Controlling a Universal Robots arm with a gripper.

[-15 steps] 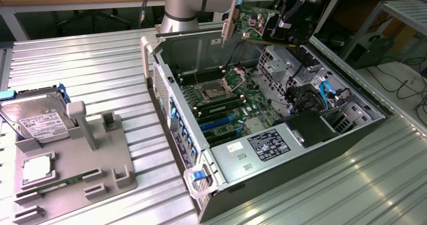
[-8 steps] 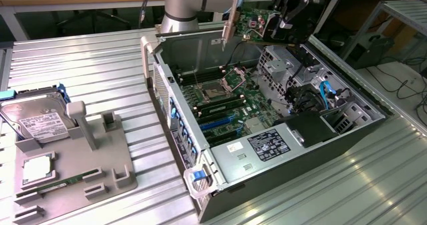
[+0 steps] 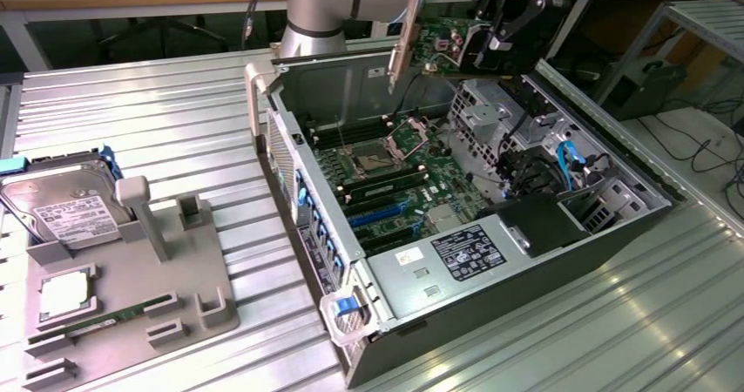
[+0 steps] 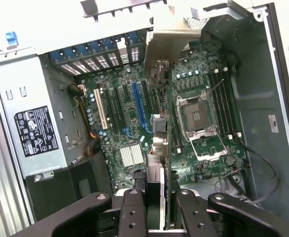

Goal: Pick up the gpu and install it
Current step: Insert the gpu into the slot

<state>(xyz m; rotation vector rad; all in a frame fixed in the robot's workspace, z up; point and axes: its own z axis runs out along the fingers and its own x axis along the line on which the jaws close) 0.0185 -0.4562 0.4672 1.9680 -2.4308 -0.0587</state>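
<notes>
My gripper (image 3: 497, 28) hangs above the back of the open computer case (image 3: 616, 179), shut on the gpu (image 3: 445, 37). The card is held on edge, and its pale metal bracket (image 3: 402, 48) points down toward the case's rear wall. In the wrist view the gpu (image 4: 168, 123) runs edge-on from between my fingers (image 4: 134, 210) out over the motherboard (image 4: 198, 79), with its bracket (image 4: 171, 42) at the far end. The card is well above the board, over the area between the blue expansion slot (image 4: 139, 103) and the processor socket (image 4: 196, 116).
A power supply (image 3: 465, 253) fills the case's near corner, and drive bays with a blue cable (image 3: 570, 161) sit on the exterior view's right. On the exterior view's left, a grey fixture (image 3: 174, 279) holds a hard drive (image 3: 70, 209), a processor (image 3: 64, 292) and a memory stick (image 3: 117, 318).
</notes>
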